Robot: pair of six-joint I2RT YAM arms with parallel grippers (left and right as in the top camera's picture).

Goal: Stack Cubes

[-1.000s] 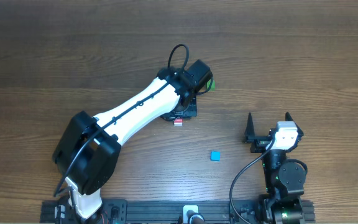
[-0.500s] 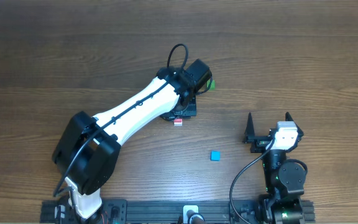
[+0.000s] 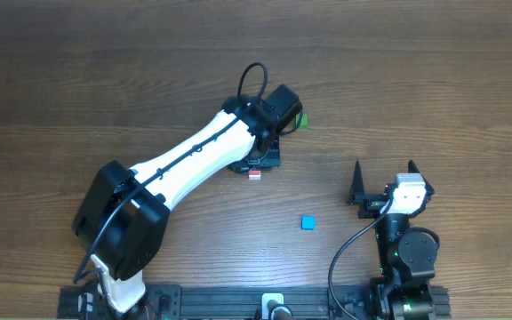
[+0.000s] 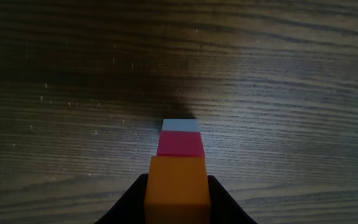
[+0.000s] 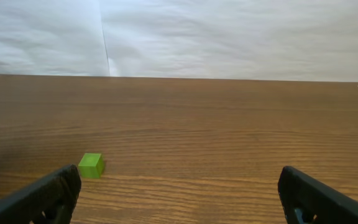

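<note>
Here, the left gripper point(image 4: 176, 198) is clamping an orange cube point(image 4: 176, 183) near the top view's centre, on top of a red cube point(image 4: 179, 144); the right gripper point(image 3: 383, 183) is sitting, fingers apart, at lower right.

From above, your left arm point(image 3: 203, 151) covers a small part of the green cube point(image 3: 301, 120), and just a sliver of the red cube point(image 3: 255, 175) peeks out. Up close, the orange cube point(image 4: 176, 190) runs off the view's edge, covering part of the red cube.
</note>
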